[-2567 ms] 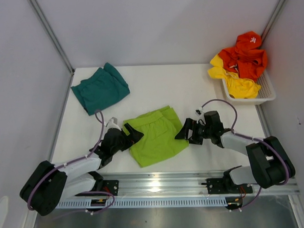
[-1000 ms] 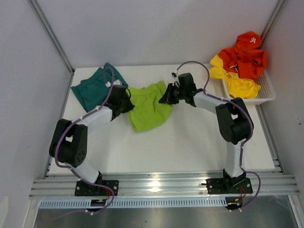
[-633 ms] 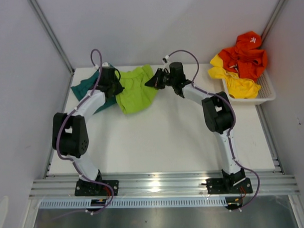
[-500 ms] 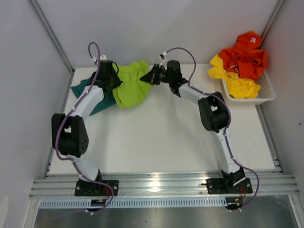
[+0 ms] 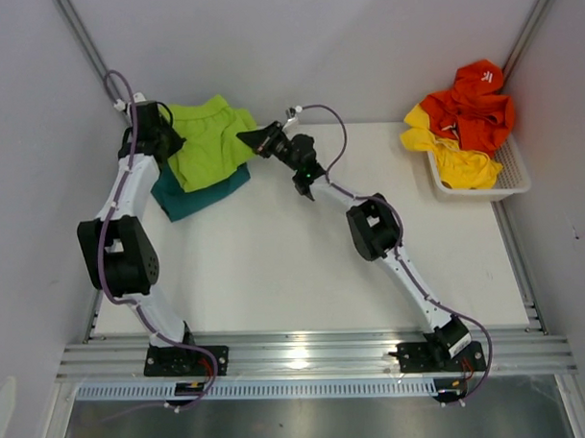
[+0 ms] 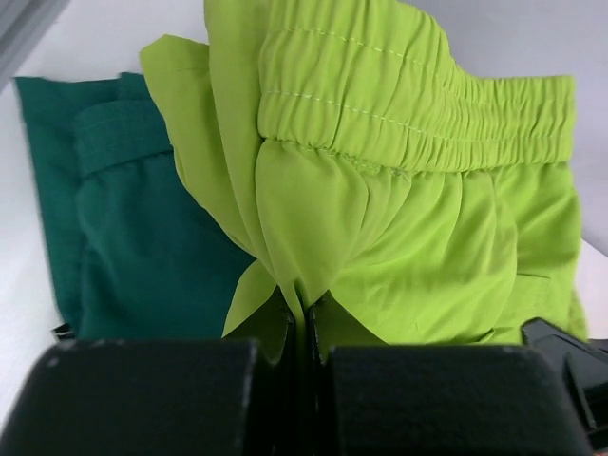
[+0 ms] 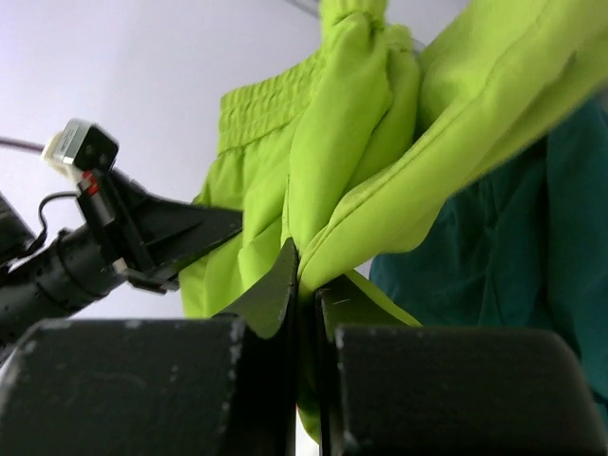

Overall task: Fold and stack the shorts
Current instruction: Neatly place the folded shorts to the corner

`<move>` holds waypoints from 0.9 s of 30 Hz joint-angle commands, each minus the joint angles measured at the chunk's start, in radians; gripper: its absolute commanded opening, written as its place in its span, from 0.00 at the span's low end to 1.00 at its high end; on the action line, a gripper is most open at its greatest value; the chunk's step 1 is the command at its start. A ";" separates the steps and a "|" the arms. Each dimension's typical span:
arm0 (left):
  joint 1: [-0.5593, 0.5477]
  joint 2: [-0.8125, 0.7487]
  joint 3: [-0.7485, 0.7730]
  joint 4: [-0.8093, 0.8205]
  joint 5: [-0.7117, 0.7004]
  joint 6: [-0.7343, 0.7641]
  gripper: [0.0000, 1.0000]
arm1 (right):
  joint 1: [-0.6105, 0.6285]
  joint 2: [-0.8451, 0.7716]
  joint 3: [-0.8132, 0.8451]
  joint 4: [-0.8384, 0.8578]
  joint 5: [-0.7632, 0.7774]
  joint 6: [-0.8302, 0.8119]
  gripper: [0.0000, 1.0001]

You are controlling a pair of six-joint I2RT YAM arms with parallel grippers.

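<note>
The folded lime green shorts [image 5: 209, 137] hang between both grippers, over the folded teal shorts [image 5: 200, 191] that lie at the table's far left corner. My left gripper [image 5: 167, 144] is shut on the green shorts' left edge [image 6: 302, 285]. On their right edge [image 7: 318, 256] my right gripper [image 5: 254, 138] is also shut. The left wrist view shows the elastic waistband [image 6: 418, 123] and the teal shorts [image 6: 123, 237] underneath. Teal fabric [image 7: 532, 256] also shows behind the green shorts in the right wrist view.
A white basket [image 5: 502, 173] at the far right holds orange [image 5: 473, 102] and yellow [image 5: 454, 156] garments. Grey walls close in on the table's left, back and right; both arms stretch far out across the white table [image 5: 304, 267].
Both grippers have carried the lime green shorts from the table's front middle up and left, until they hang over the teal shorts in the far left corner.
</note>
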 commanded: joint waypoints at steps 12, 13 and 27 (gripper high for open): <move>0.142 -0.003 -0.124 0.138 0.039 0.034 0.00 | 0.111 0.163 0.240 0.008 0.489 0.142 0.00; 0.144 0.008 -0.127 0.149 0.049 0.038 0.00 | 0.113 0.163 0.237 -0.004 0.498 0.155 0.00; 0.195 0.045 -0.127 0.148 0.069 0.052 0.00 | 0.120 0.122 0.225 -0.118 0.508 0.181 0.00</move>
